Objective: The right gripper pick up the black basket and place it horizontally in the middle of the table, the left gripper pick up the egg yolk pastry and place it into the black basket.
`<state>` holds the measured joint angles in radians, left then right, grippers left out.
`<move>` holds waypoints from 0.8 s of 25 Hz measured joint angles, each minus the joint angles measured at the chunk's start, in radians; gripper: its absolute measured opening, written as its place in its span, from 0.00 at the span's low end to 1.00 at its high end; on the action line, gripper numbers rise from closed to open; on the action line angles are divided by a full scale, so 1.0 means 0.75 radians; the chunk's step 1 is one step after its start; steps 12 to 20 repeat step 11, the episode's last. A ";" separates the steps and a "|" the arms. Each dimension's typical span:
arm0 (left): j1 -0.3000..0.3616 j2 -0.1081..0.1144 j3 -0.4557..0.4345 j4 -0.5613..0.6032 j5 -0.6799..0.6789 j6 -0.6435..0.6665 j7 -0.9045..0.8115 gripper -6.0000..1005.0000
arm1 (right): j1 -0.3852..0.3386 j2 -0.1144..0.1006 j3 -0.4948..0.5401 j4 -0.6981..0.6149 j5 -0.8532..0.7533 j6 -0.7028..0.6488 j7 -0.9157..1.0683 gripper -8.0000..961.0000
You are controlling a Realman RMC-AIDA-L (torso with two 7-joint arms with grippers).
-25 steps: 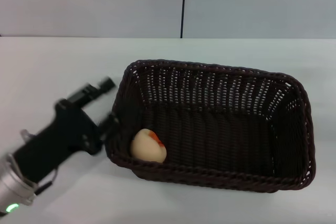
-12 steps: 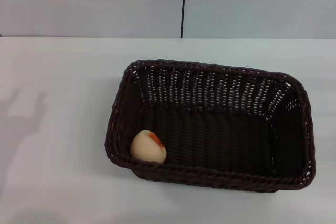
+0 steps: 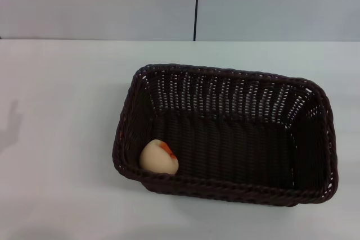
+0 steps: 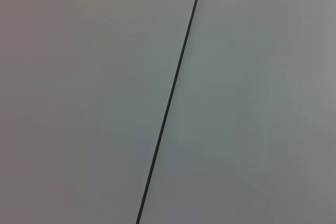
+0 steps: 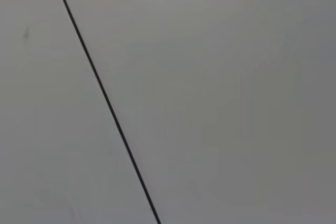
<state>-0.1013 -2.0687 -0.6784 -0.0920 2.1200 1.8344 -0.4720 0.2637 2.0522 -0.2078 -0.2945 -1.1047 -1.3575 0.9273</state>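
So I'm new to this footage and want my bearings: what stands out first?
The black basket dominates the head view, lying lengthwise on the white table, somewhat toward the robot's right. Next is the egg yolk pastry, cream with an orange-red patch, sitting inside the basket at its near corner on the robot's left. Neither hand appears anywhere; both wrist views show only a plain grey surface crossed by a thin dark line.

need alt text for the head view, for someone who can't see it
A dark woven basket sits on a white table, its long side running across the view. A small cream egg yolk pastry with an orange-red patch lies inside, in the near left corner. No robot arm is in view.
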 joint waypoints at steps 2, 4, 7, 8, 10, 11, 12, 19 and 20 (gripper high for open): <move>0.005 0.000 0.001 0.000 0.000 -0.011 -0.001 0.60 | -0.006 0.000 0.002 0.000 0.000 -0.001 0.000 0.34; 0.007 -0.001 0.000 0.000 0.000 -0.016 -0.002 0.60 | -0.015 0.000 0.013 0.000 0.000 -0.002 0.000 0.34; 0.012 -0.002 0.000 0.000 0.000 -0.025 -0.003 0.60 | -0.021 0.000 0.041 0.000 0.001 -0.003 0.004 0.34; 0.012 -0.003 0.002 -0.001 0.000 -0.031 -0.004 0.60 | -0.024 0.000 0.049 0.000 0.001 -0.003 0.006 0.34; 0.012 -0.003 0.006 -0.002 0.000 -0.039 -0.004 0.60 | -0.030 0.000 0.051 0.000 0.001 -0.005 0.010 0.34; 0.015 -0.003 0.009 -0.002 0.003 -0.047 -0.005 0.60 | -0.030 0.000 0.051 0.000 0.001 -0.005 0.010 0.34; 0.015 -0.003 0.009 -0.002 0.003 -0.047 -0.005 0.60 | -0.030 0.000 0.051 0.000 0.001 -0.005 0.010 0.34; 0.015 -0.003 0.009 -0.002 0.003 -0.047 -0.005 0.60 | -0.030 0.000 0.051 0.000 0.001 -0.005 0.010 0.34; 0.015 -0.003 0.009 -0.002 0.003 -0.047 -0.005 0.60 | -0.030 0.000 0.051 0.000 0.001 -0.005 0.010 0.34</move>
